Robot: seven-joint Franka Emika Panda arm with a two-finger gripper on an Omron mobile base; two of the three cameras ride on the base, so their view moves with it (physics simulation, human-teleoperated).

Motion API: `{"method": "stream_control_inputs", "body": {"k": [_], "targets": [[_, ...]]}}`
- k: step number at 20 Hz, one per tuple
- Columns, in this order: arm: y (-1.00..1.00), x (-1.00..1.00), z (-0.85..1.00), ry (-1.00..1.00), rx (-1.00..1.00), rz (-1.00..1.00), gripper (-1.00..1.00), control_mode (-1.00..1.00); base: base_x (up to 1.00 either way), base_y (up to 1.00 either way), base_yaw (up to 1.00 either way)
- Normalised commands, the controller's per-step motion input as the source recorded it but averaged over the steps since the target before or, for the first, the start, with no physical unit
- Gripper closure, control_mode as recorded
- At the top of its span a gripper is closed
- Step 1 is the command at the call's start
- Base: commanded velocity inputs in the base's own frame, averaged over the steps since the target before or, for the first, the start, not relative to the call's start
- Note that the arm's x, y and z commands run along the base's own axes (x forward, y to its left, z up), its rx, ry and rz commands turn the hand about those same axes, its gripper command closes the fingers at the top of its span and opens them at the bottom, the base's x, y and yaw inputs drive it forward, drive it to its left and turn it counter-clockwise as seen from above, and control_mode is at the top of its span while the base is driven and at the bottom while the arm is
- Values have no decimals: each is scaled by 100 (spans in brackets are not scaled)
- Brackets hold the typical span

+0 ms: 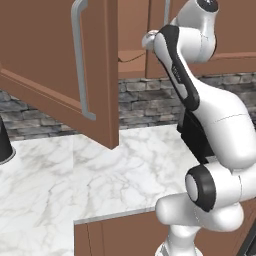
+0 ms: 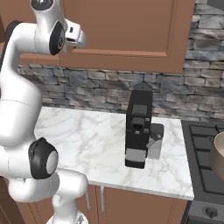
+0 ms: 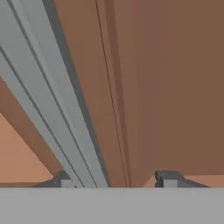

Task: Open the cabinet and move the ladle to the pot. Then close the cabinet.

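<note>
Cabinet [image 1: 55,60], reddish-brown wood panels, long silver bar handle [image 3: 52,109]

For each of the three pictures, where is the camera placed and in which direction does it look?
Left base view: behind the arm, on its left, facing an open cabinet door over the marble counter.
Right base view: behind the arm on its right, facing the coffee machine and pot.
Hand view: on the hand, close to a door handle; fingertips at bottom.
Both base views share arm and counter.

A kitchen: marble counter [image 2: 96,135], stone backsplash [image 2: 109,87], coffee machine [image 2: 138,129] at centre, stove [image 2: 205,153] lower right, wooden cabinets [image 2: 127,30] above.
</note>
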Motion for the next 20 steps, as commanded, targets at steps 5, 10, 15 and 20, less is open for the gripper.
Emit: {"method": "stream_control_inputs", "body": {"k": [5,10,15,20], "targets": [[-11,23,0,-13,-7,-6,100,-100,0,0,0],[-29,2,-1,-23,-8,-3,100,-100,0,0,0],[-59,-22,-2,-25,-6,-1,100,-100,0,0,0],[-79,-50,-3,-25,-1,0,100,-100,0,0,0]]}}
